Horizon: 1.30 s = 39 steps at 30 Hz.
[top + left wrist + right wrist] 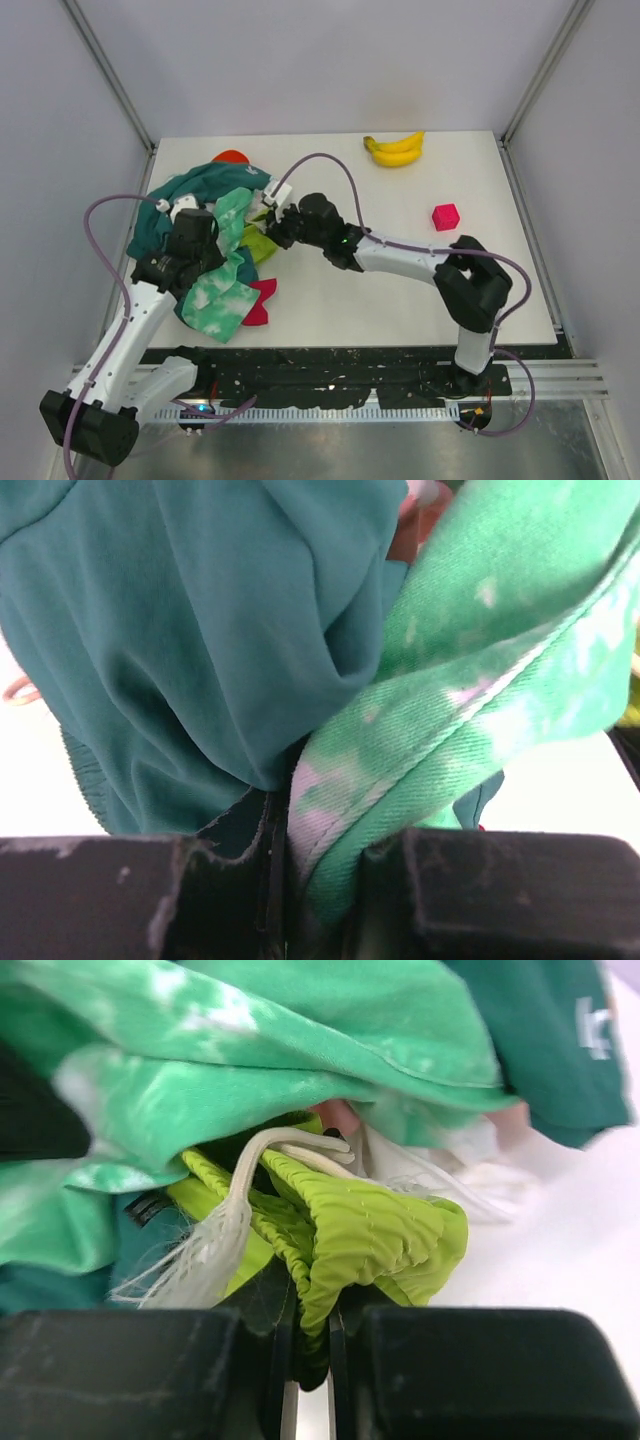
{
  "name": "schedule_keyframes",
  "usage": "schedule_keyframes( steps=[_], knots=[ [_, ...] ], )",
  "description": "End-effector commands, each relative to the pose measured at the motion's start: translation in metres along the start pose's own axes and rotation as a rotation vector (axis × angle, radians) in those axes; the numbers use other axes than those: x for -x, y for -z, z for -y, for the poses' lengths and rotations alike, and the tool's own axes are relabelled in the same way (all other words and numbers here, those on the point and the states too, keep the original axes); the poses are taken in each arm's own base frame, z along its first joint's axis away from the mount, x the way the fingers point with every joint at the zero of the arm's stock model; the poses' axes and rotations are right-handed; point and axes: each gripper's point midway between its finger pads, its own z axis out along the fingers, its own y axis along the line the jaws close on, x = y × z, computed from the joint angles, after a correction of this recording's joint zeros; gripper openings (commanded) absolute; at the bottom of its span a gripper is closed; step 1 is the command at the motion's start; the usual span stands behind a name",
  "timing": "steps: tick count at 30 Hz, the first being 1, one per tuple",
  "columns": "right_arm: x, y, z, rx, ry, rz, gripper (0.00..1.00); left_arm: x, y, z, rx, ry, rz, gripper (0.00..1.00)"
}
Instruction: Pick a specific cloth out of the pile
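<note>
Grey booth walls frame a white tabletop (400, 290), where the pile (190, 195) sits at the left side, well apart from the banana bunch (396, 149) at the far edge and the magenta cube (446, 216) on the right. From above, the left pincer (200, 232) is sunk into the heap, and a mint-and-white tie-dye cloth (222, 295) drapes from it toward the near edge, with a red-magenta cloth (262, 300) just beside. The right pincer (272, 228) reaches across to the pile's right edge, where the lime-green cloth (260, 245) peeks out beneath the tie-dye. The left wrist view shows the left pincer closed narrow on a hemmed fold of the tie-dye cloth, with the dark teal cloth (200, 630) hanging against it on the left. It seems to hold that covering layer up so that the garment beneath is exposed. The right wrist view shows the right pincer's fingers (480, 1370) clamped nearly together on a puckered fold of the lime-green cloth. A white drawstring (235, 1210) trails to the left, and the tie-dye overhangs from above. The grip looks secure, so the likely next step is to draw the green garment sideways out of the heap. The risk is that the cord or neighbouring fabric drags along.
</note>
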Motion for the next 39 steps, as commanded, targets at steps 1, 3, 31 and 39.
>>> schedule_keyframes(
  steps=[1,3,31,39],
  knots=[
    [0.103,0.095,0.087,-0.420,0.048,0.207,0.05,0.023,-0.010,-0.023,0.136,0.104,0.070,0.00],
    [0.130,0.132,0.101,-0.482,0.039,0.268,0.05,0.015,-0.018,-0.030,0.178,0.100,0.031,0.00],
    [0.362,0.469,0.125,-1.030,0.212,0.737,0.05,-0.021,-0.045,-0.050,0.286,0.118,-0.095,0.00],
    [0.368,0.481,0.120,-1.036,0.219,0.747,0.05,-0.011,-0.039,-0.039,0.219,0.130,-0.074,0.25]
  ],
)
